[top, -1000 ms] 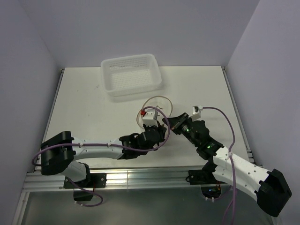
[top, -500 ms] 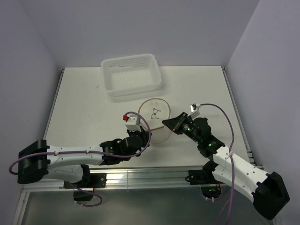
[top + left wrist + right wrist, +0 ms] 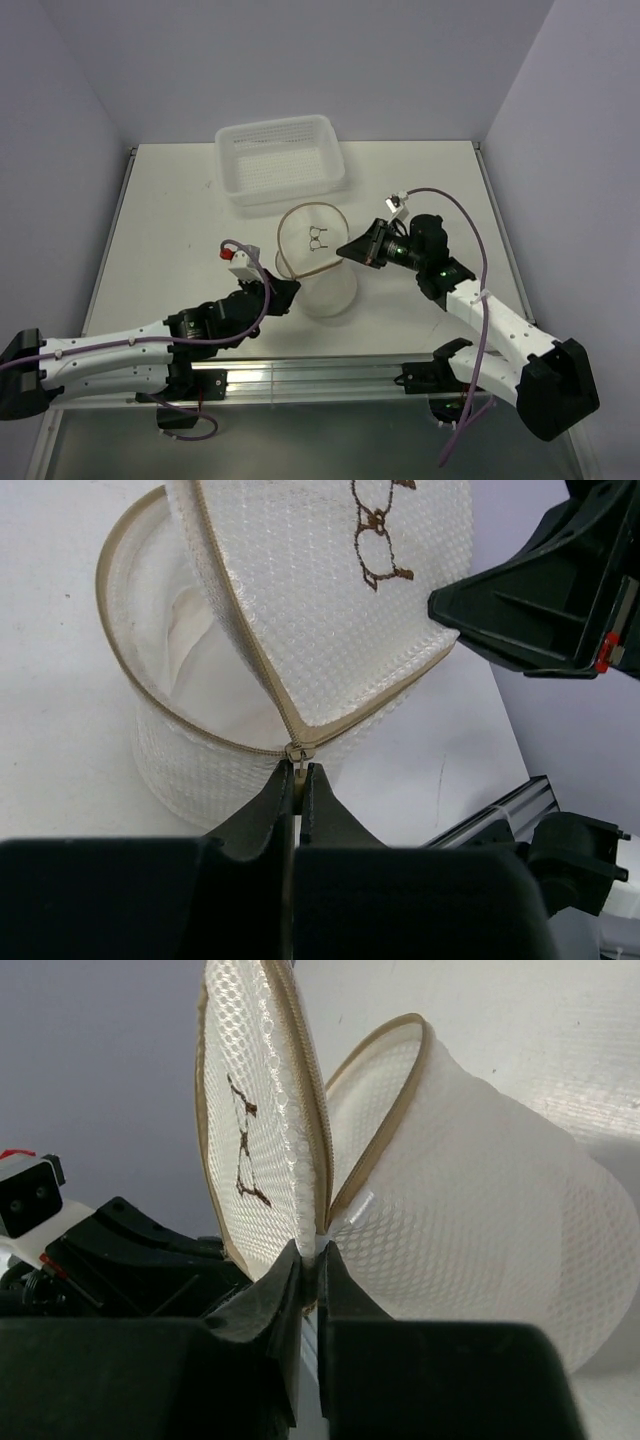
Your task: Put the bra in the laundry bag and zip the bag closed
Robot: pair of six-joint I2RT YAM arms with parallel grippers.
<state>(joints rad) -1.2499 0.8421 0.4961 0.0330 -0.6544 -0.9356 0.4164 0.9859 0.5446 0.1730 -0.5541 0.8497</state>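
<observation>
- Mesh laundry bag [image 3: 325, 290] sits on the bench [image 3: 180, 220], lid [image 3: 312, 235] raised; the bra [image 3: 195, 630] shows white inside.
- Left tool [image 3: 297, 772] is clenched on the zipper pull [image 3: 296, 752]; right tool [image 3: 312, 1252] pinches the lid's rim.
- Best: right lowers the lid, left draws the pull round the seam, steadily.

The right tool [image 3: 315, 1260] is at the bottom. Its two fingers are squeezed tight on the edge of the bag [image 3: 480, 1220], right where the lid [image 3: 255, 1070] meets the round body. The lid stands up like an open shell and has a small dark drawing [image 3: 245, 1150] on it. A tan zip strip [image 3: 385, 1125] runs round the rims. The white table [image 3: 560, 1030] lies behind. The other arm [image 3: 130, 1250], black, sits low on the left with a white block [image 3: 25, 1195] above it.
</observation>
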